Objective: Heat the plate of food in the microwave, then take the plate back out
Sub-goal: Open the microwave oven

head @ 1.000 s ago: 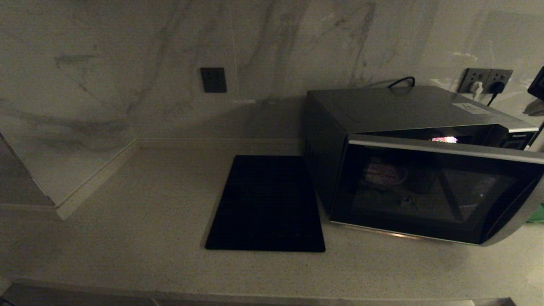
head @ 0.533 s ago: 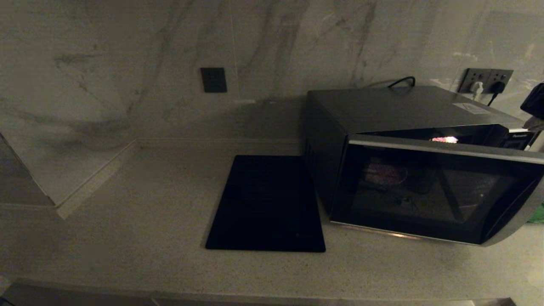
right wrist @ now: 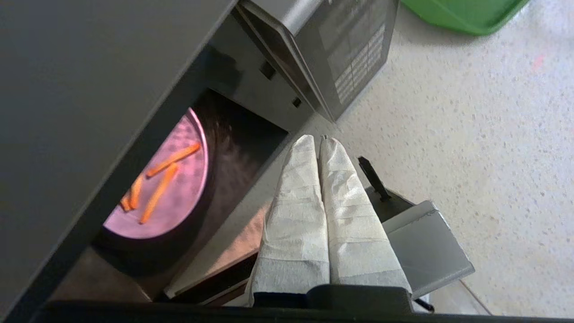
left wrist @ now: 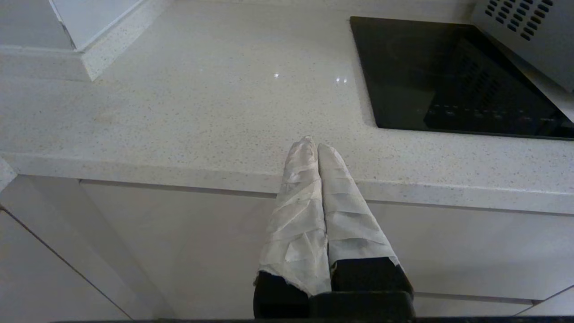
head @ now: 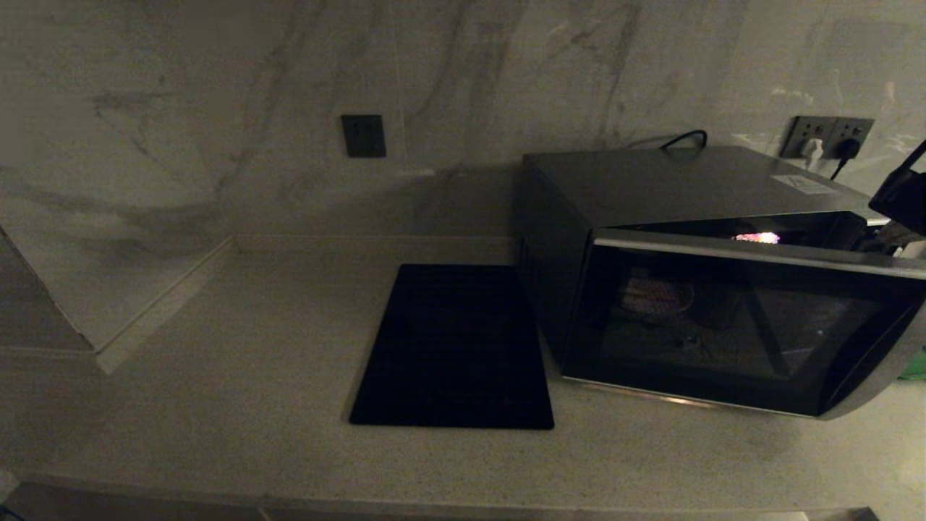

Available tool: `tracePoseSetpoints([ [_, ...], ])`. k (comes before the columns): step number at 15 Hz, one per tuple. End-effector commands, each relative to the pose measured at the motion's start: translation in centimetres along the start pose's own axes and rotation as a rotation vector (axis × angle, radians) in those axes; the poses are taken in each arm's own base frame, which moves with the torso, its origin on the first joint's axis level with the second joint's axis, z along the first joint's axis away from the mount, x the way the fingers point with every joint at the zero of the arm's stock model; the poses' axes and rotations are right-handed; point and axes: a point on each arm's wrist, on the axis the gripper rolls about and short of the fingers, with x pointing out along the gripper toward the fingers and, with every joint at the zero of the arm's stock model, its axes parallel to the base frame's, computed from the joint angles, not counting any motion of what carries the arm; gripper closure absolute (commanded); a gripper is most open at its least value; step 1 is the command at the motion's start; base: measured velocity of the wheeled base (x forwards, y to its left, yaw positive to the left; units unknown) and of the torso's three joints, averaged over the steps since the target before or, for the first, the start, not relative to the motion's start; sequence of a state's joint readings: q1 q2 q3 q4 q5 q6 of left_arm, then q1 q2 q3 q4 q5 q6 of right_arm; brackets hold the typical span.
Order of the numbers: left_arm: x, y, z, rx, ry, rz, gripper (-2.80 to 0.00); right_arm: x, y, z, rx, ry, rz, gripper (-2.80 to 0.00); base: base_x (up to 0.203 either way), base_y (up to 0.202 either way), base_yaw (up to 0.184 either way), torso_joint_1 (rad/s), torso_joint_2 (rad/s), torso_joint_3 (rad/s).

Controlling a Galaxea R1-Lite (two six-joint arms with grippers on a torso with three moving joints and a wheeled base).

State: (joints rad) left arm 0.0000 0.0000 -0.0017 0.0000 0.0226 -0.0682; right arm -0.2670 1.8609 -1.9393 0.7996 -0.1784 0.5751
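The silver-grey microwave (head: 687,184) stands at the right of the counter with its dark glass door (head: 723,325) swung partly open. Inside it, the lilac-pink plate of food (right wrist: 179,188) with orange fries rests on the turntable; in the head view the plate (head: 655,297) shows faintly through the glass. My right gripper (right wrist: 317,140) is shut and empty, hanging over the gap between the door's free edge (right wrist: 426,237) and the button panel (right wrist: 354,58). Its dark wrist (head: 903,192) shows at the head view's right edge. My left gripper (left wrist: 314,144) is parked, shut and empty, at the counter's front edge.
A flat black induction hob (head: 452,347) lies left of the microwave, also in the left wrist view as the hob (left wrist: 448,80). A green tray (right wrist: 462,13) sits on the counter right of the microwave. Wall sockets (head: 828,137) with plugs are behind it. A wall step (head: 101,354) juts in at the left.
My right arm has come down and slightly left at the head view's right edge, closer to the microwave's top right corner. The door and the plate stand as before.
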Motion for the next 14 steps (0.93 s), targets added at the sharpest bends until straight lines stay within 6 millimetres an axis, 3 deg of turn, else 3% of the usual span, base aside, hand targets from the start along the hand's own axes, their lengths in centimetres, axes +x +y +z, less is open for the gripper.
tracePoseSetpoints([
  [1, 0.0, 0.0, 0.0, -0.001, 0.000, 0.000, 0.00, 0.3, -0.1, -0.3, -0.001, 0.018, -0.013, 0.00, 0.000, 0.000, 0.000, 0.000, 0.00, 0.000],
  [6, 0.0, 0.0, 0.0, -0.001, 0.000, 0.000, 0.00, 0.2, -0.7, -0.8, 0.000, 0.037, -0.030, 0.00, 0.000, 0.000, 0.000, 0.000, 0.00, 0.000],
  [14, 0.0, 0.0, 0.0, -0.001, 0.000, 0.000, 0.00, -2.8, -2.6, -3.1, -0.064, 0.095, -0.017, 0.00, 0.000, 0.000, 0.000, 0.000, 0.00, 0.000],
])
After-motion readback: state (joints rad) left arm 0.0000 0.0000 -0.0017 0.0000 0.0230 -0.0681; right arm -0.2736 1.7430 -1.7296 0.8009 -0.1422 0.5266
